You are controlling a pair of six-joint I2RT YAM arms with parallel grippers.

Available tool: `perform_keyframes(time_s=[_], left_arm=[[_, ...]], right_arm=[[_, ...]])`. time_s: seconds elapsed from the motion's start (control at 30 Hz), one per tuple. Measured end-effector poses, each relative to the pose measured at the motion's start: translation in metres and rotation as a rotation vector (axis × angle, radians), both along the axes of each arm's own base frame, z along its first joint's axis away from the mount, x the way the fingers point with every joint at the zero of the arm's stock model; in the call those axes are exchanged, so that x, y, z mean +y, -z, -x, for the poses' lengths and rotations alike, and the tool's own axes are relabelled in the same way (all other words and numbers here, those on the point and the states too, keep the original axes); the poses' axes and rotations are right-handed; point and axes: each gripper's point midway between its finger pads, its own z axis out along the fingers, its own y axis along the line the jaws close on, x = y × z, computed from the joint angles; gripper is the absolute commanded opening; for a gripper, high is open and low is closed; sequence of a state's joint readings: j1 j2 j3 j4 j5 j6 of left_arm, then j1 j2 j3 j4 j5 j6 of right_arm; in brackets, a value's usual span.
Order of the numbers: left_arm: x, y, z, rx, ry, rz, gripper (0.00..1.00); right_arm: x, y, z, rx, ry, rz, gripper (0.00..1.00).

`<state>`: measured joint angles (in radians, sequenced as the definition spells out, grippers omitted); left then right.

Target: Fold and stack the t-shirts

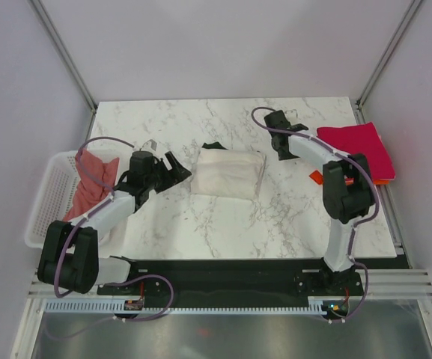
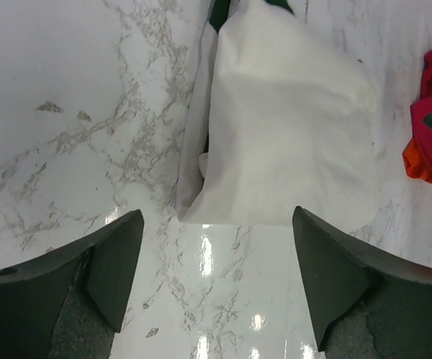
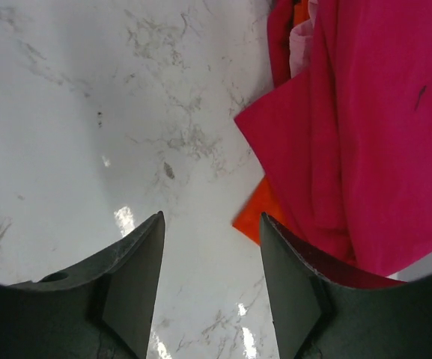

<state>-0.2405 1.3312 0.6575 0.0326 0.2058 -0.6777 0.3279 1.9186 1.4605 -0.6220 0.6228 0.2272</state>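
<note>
Now your folded cream tee [image 1: 227,173] lies long side left-right, green collar far; left fingers [image 2: 118,262] apart, low beside it, right fingers [image 3: 137,277] apart near magenta tee [image 1: 354,149].

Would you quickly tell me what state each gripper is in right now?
Left gripper: open, empty, facing the folded cream t-shirt.
Right gripper: open, empty, beside the magenta t-shirt.

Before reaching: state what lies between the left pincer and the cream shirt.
Only bare marble table, per the left wrist view, separates the open left pincer from the cream shirt.
</note>
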Motion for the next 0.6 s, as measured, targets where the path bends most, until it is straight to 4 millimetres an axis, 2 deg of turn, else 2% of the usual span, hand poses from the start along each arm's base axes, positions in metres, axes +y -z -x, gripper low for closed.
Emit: perform_keyframes(time_s=[0.17,0.33,0.47,0.6], left_arm=[[-0.001,-0.026,-0.010,-0.110,-0.013,0.013,0.87],[-0.001,-0.025,-0.011,-0.114,-0.016,0.012,0.87],[-0.001,-0.022,-0.011,-0.105,-0.016,0.010,0.87],[-0.001,-0.021,-0.012,-0.102,-0.015,0.009,0.86]], right_arm=[[-0.023,0.027,0.000,0.098,0.054,0.226,0.60],[-0.043,0.041,0.004,0.167,0.092,0.366,0.61],[-0.055,0.052,0.009,0.213,0.109,0.405,0.63],[-0.070,0.053,0.013,0.235,0.141,0.423,0.62]])
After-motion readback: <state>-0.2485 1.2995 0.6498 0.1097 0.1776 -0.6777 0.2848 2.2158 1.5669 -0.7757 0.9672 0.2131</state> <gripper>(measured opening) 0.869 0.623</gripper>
